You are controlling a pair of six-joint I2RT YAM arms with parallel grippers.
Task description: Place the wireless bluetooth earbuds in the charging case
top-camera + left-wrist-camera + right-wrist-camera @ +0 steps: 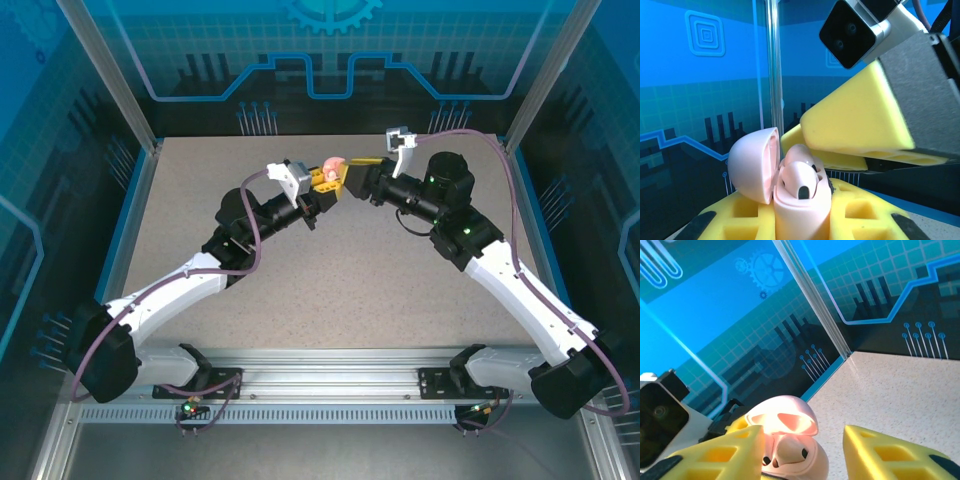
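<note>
Left hand (322,183): in the top view, it is clamped on the pink charging case (332,166), held above the tabletop (350,290) toward 12 o'clock.
Right hand (353,178): it comes in from 3 o'clock, just beside the case.
Left wrist view: the lid (754,165) stands open at 9 o'clock, and a pale pink earbud (801,176) sits in the case body.
Second bud: you cannot tell whether it is seated.
Risk, lid: the yellow finger (855,120) looms close at 2 o'clock. Push further and you may knock the lid shut or twist the case in its grip.
Right wrist view: the right hand (802,450) has its fingers apart and holds nothing. The case (790,450) lies in the gap.
Risk, bud: a nudge here could tip a loosely seated bud out.
Writing: none is readable; the wall panels (740,300) show only gear and circuit graphics.
</note>
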